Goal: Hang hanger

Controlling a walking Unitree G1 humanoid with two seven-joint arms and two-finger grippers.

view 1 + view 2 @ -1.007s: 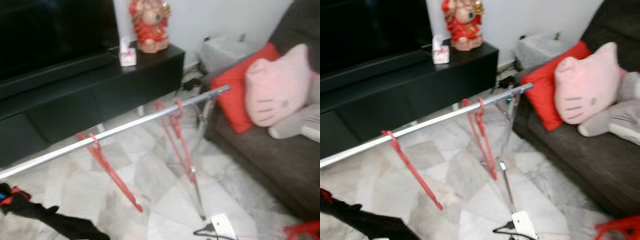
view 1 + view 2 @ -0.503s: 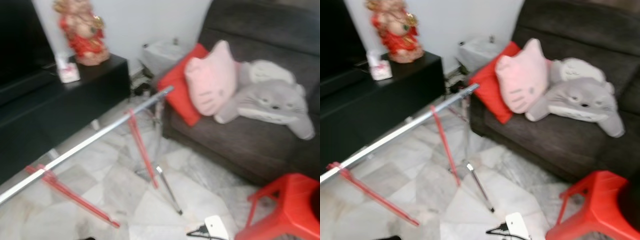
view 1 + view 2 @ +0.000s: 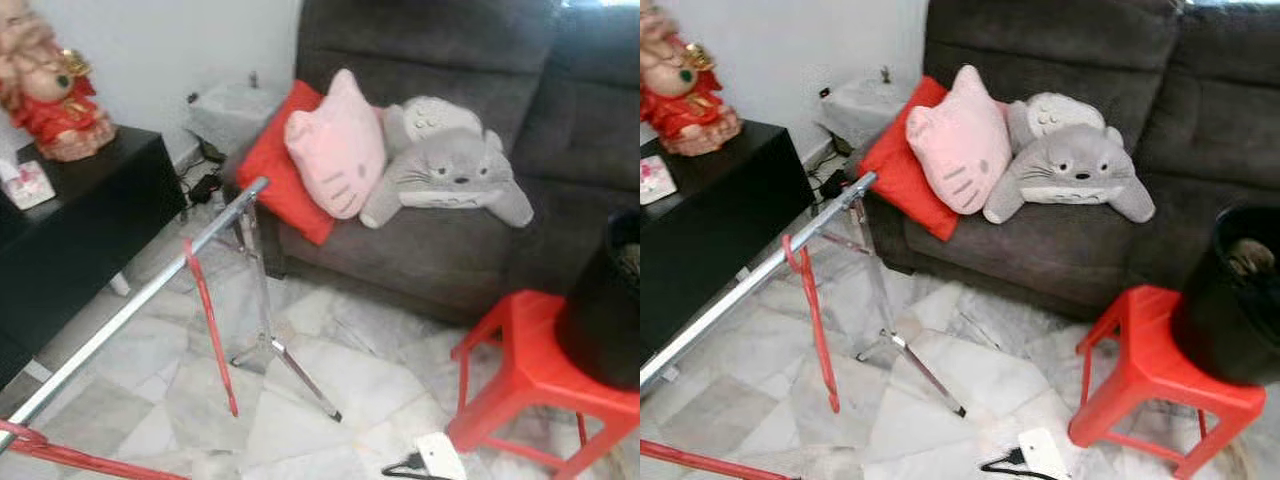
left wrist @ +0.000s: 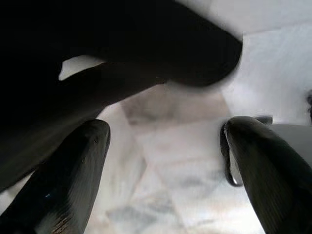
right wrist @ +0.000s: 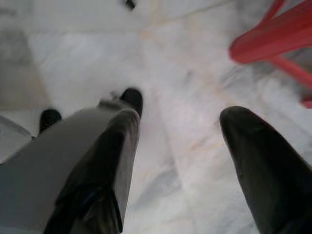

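A silver clothes rail (image 3: 150,290) slopes from beside the sofa down to the lower left, on a tripod stand (image 3: 268,345). One red hanger (image 3: 207,320) hangs from it by its hook, and part of a second red hanger (image 3: 60,457) shows at the bottom left edge. My left gripper (image 4: 165,165) is open over the marble floor with nothing between its fingers. My right gripper (image 5: 178,161) is also open and holds nothing, low over the floor near the red stool (image 5: 275,39).
A red plastic stool (image 3: 540,385) carrying a black bin (image 3: 605,310) stands at the right. A dark grey sofa (image 3: 470,250) with cushions and plush toys fills the back. A black cabinet (image 3: 70,230) stands left. A white power strip (image 3: 440,455) lies on the floor.
The camera has swung to the right: the sofa, stool and bin have come into view and the cabinet has slid to the left edge. The rail and hangers themselves have not moved.
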